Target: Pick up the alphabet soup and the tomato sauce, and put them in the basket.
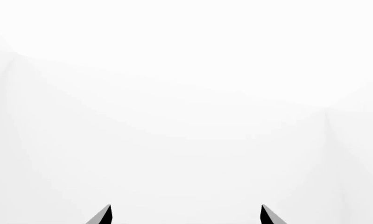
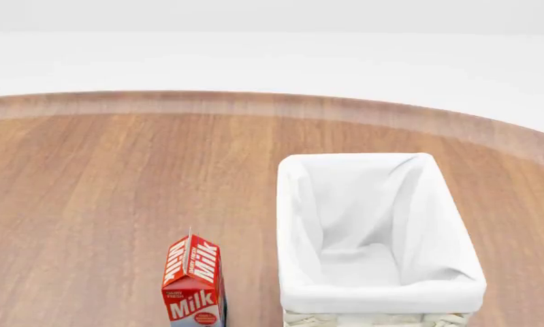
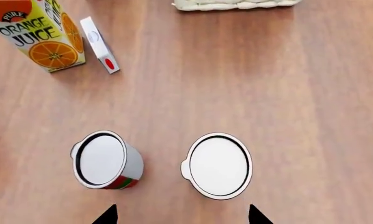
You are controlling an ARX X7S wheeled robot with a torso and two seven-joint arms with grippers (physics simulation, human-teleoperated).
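In the left wrist view, almost everything is blank white. Only the two dark tips of the left gripper (image 1: 186, 215) show at the edge of the picture, set wide apart with nothing between them, so its jaws are spread.

In the head view, a round wooden table (image 2: 99, 177) fills most of the picture. The basket (image 2: 295, 225) stands on it at the right, its white cloth lining folded over the rim and a strip of pale wicker showing at its near end; its inside holds only the cloth. To the left of the basket, near the picture's lower edge, a red milk carton (image 2: 193, 286) stands upright, apart from the basket. Neither arm shows here.

In the right wrist view, the camera looks down on the table. Two cans stand side by side, apart from each other, seen from above by their pale lids. One shows a red and green strip of label at its foot: the tomato sauce (image 3: 102, 159). The other shows only its lid; by that it is taken for the soup (image 3: 219, 165), though no label is visible. The right gripper (image 3: 182, 215) hangs over them with its dark tips spread and nothing between them. Beyond the cans stands an orange juice carton (image 3: 40, 32), a small white box (image 3: 99, 44) just beside it, and an edge of the wicker basket further off.
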